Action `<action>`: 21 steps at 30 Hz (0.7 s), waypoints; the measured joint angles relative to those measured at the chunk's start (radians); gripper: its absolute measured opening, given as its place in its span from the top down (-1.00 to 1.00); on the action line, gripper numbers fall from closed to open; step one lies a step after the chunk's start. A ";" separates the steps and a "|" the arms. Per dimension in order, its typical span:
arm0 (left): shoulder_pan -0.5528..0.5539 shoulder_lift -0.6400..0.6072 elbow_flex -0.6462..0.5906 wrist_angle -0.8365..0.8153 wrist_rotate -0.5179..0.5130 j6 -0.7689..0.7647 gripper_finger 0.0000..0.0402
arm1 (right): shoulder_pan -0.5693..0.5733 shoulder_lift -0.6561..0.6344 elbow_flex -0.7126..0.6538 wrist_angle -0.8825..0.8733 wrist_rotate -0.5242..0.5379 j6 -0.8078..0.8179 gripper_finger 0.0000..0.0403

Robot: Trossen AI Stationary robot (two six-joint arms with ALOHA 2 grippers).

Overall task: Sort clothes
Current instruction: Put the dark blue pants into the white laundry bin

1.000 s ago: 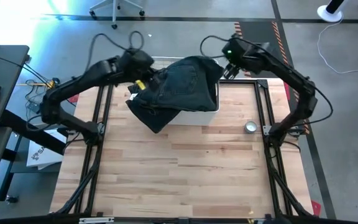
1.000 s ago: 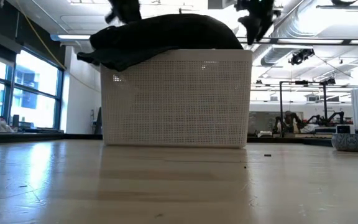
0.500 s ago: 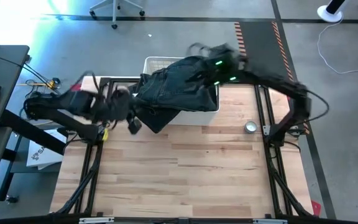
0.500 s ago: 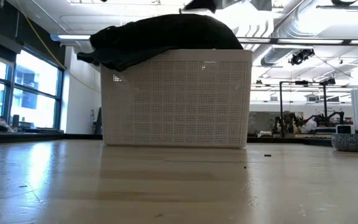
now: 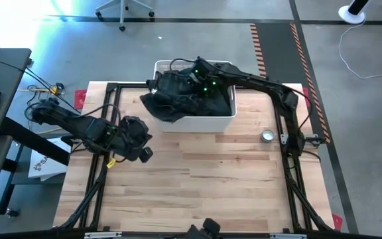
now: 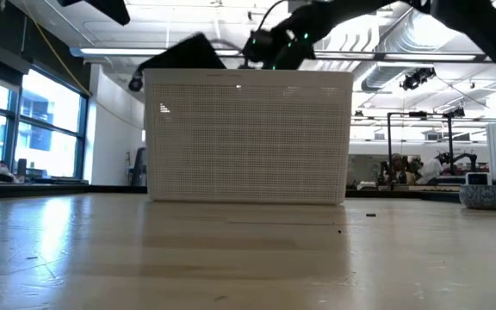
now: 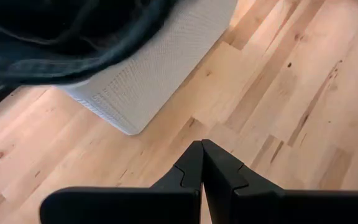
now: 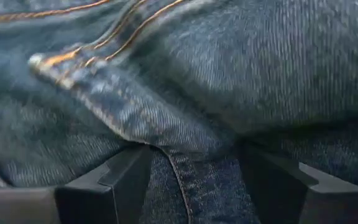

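Observation:
The dark denim jeans (image 5: 178, 99) lie heaped in the white lattice basket (image 5: 204, 123) at the table's far middle. One part hangs over the basket's left near corner (image 7: 61, 37). The other garments are hidden. My right gripper (image 5: 190, 83) reaches from the right over the basket, open, down in the jeans (image 8: 197, 81). My left gripper (image 5: 144, 141) is shut and empty (image 7: 202, 155), above the bare table near and left of the basket (image 7: 148, 74). In the low view only a little denim (image 6: 183, 53) shows above the rim. My right gripper comes at the jeans from above. Its two open fingers (image 8: 126, 177) stand in the denim with a seamed fold (image 8: 185, 168) between them. The jeans lie in the basket. I cannot tell whether the fingers pinch the fold.
A small round tin (image 5: 267, 136) sits on the table's right side, near the right arm's base. The wooden top (image 5: 197, 179) in front of the basket is bare. Dark frame rails run along both table sides.
My left gripper has left the jeans and drawn back toward the table's near left, down over the bare wood. My right gripper has swung from the basket's far right corner to over its middle and down into the jeans. The denim heap has sunk lower and drawn in from the near wall.

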 joint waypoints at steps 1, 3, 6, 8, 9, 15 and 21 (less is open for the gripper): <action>-0.002 0.008 0.000 0.000 -0.003 -0.002 1.00 | -0.001 0.017 0.001 -0.011 -0.008 -0.001 -0.18; -0.001 0.024 0.000 0.002 -0.008 -0.001 1.00 | 0.000 0.051 0.002 -0.024 -0.036 -0.005 -0.18; 0.001 0.046 0.000 0.003 -0.031 0.006 1.00 | 0.008 0.066 0.011 -0.032 -0.066 -0.006 -0.18; 0.002 0.055 0.000 0.002 -0.058 0.006 1.00 | 0.015 0.059 0.043 -0.059 -0.052 -0.005 -0.18; 0.006 0.057 0.000 0.002 -0.073 0.006 1.00 | 0.019 0.053 0.066 -0.081 -0.034 -0.006 -0.18; 0.108 0.047 0.000 0.013 -0.101 0.013 1.00 | 0.078 -0.088 0.170 -0.084 0.116 -0.119 -0.18; 0.309 0.047 0.000 0.090 -0.081 0.192 1.00 | 0.104 -0.240 0.074 -0.014 0.247 -0.131 -0.18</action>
